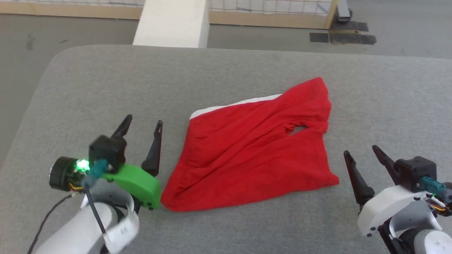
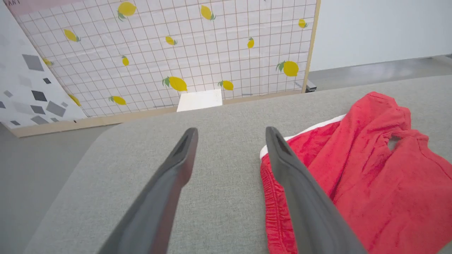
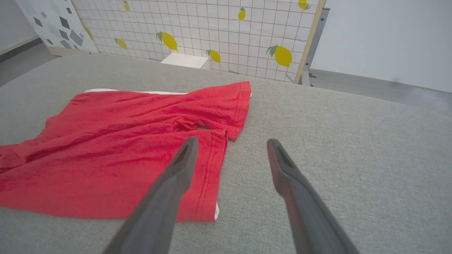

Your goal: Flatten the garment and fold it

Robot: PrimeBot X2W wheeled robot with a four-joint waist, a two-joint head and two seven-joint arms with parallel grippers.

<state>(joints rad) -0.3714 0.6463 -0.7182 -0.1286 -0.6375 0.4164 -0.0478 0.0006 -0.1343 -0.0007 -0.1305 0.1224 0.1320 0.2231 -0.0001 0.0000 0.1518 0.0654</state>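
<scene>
the garment (image 1: 254, 148) lies crumpled but mostly spread on the grey padded surface (image 1: 106, 77), a little right of centre in the head view, between the two arms. its long axis runs across the robot, left to right, tilting away toward the far right. the gathered waistband (image 2: 273, 211) is the left end, and the two leg hems are the right end.

the left gripper (image 1: 144, 120) sits just beside the waistband with its fingers spread apart and holding nothing; the shorts lie to its right. in the left wrist view its inner finger (image 2: 300, 183) lines up over the waistband edge, though i cannot tell if it touches. the right gripper (image 1: 360, 150) is also spread wide and empty, just beside the near leg hem (image 3: 212, 176), with the shorts to its left.

each arm is about equally near its own end, but i judge the next move as a one-handed one: the right gripper reaches in to take the shorts on its side.

counted: one garment, two legs, one white stripe (image 1: 233, 106) showing along the far edge, one small gap (image 1: 295, 129) at the crotch where grey shows through, two grippers with two fingers each, and one white block (image 1: 171, 23) beyond the surface
</scene>
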